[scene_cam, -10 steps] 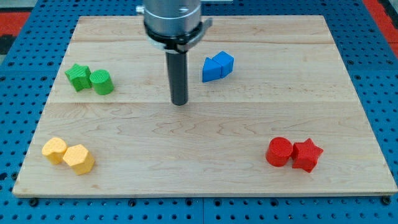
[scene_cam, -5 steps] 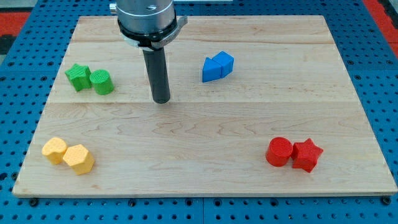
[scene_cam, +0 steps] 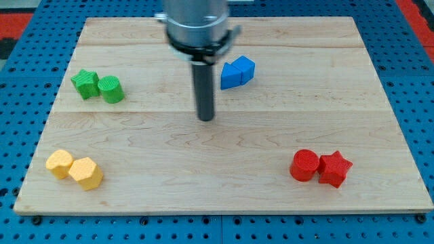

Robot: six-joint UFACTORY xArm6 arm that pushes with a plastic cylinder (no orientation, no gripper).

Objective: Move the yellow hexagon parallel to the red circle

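Camera view showed the wooden board (scene_cam: 285, 81) lying on a blue pegboard surface (scene_cam: 20, 102), with my tip (scene_cam: 206, 119) planted near the middle of the board, touching no block. The arm carried no claw — only the dark rod, which held nothing.

The yellow hexagon (scene_cam: 86, 173) sat near the board's bottom-left corner, close to the bottom edge, with a second yellow block (scene_cam: 60, 163) touching it on the view's left; that one's shape was hard to make out. The red circle (scene_cam: 304, 165) sat toward the bottom right, touching the red star (scene_cam: 334, 169) on its right side. Both red blocks kept some way in from the right and bottom edges.

Between the yellow pair and the red pair, the lower band of the board lay open — bare wood all the way across. My tip stood well apart from the hexagon, up and to the view's right of it.

At the upper left, a green star (scene_cam: 85, 83) touched a green cylinder (scene_cam: 110, 89), near the left edge. Two blue blocks (scene_cam: 237, 72) pressed together just to the upper right of my tip, near but not touching it.
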